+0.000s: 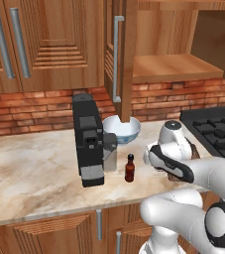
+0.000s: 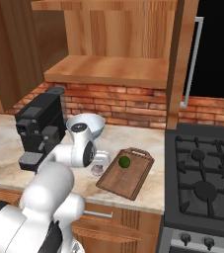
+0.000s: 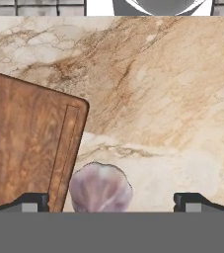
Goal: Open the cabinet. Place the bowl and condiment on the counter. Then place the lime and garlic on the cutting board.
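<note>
Gripper – jaws wide, nothing held, garlic between tips on counter, beside board. Lime on board. Bowl, bottle on counter.

Under my jaws a smooth marbled stone bench, veined brown, dark grained wooden cutting board with raised rim, matt papery garlic, glossy pale bowl, grooved wooden cabinet, brushed metal handle, matt black coffee machine
</note>
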